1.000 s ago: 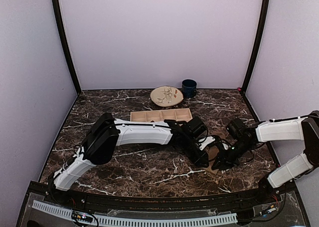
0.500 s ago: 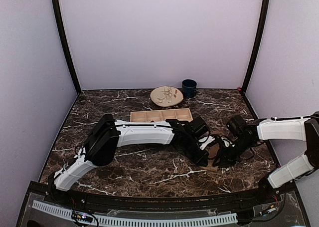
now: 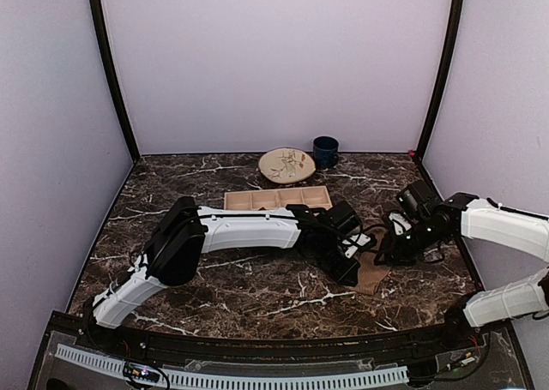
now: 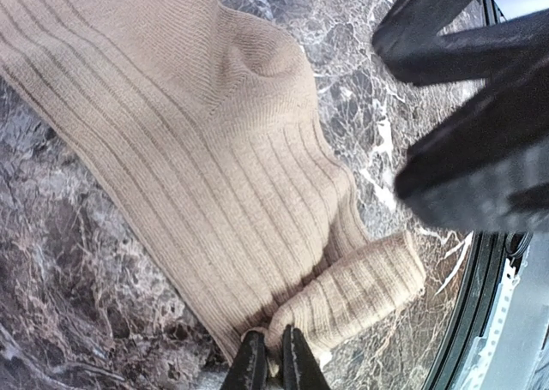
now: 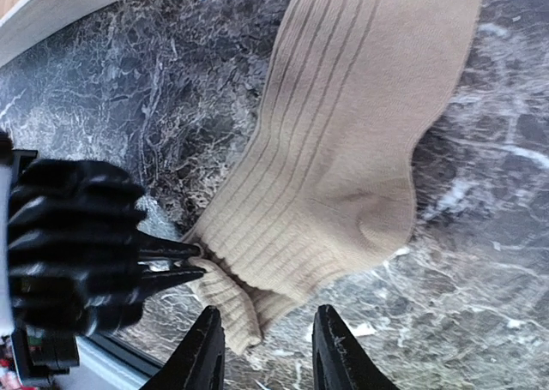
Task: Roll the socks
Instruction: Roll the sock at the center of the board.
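A plain tan ribbed sock (image 3: 371, 273) lies on the marble table right of centre, its end folded over into a short roll (image 4: 360, 291). My left gripper (image 4: 273, 360) is shut, pinching the edge of that roll; it also shows in the right wrist view (image 5: 184, 263). My right gripper (image 5: 268, 347) is open and empty, hovering above the rolled end of the sock (image 5: 343, 176), with a finger on either side and not touching it. In the top view it (image 3: 388, 251) sits just right of the left gripper (image 3: 350, 274). The striped and argyle socks are out of view.
A wooden tray with compartments (image 3: 277, 199) stands behind the left arm. A patterned plate (image 3: 286, 165) and a dark blue cup (image 3: 325, 152) are at the back. Purple walls close in three sides.
My right arm has lifted and drawn back to the right, away from the sock's end, leaving more of the sock showing. The left gripper has stayed put on the fold.
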{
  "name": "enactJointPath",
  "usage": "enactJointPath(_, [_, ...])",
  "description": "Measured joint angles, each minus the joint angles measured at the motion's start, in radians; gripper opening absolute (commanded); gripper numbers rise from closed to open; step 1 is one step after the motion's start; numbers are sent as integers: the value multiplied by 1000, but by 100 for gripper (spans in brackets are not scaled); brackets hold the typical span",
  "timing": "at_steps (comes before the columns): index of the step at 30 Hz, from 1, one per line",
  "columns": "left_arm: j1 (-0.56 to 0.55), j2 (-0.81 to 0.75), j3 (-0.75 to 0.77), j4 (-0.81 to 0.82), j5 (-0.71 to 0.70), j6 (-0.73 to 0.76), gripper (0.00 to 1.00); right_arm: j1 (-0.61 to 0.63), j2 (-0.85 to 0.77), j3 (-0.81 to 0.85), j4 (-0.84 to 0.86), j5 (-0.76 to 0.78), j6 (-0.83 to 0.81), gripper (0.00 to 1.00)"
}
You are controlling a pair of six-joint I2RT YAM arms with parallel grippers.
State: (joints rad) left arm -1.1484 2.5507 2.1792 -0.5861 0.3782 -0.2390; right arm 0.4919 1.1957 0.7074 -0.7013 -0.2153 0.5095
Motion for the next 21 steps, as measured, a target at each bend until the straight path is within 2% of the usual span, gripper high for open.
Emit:
enactJointPath(10, [0, 21, 43, -37, 8, 10, 9, 182, -109, 33, -80, 219, 64, 35])
enactJointPath(21, [6, 28, 52, -44, 30, 28, 9, 416, -183, 33, -175, 479, 228, 38])
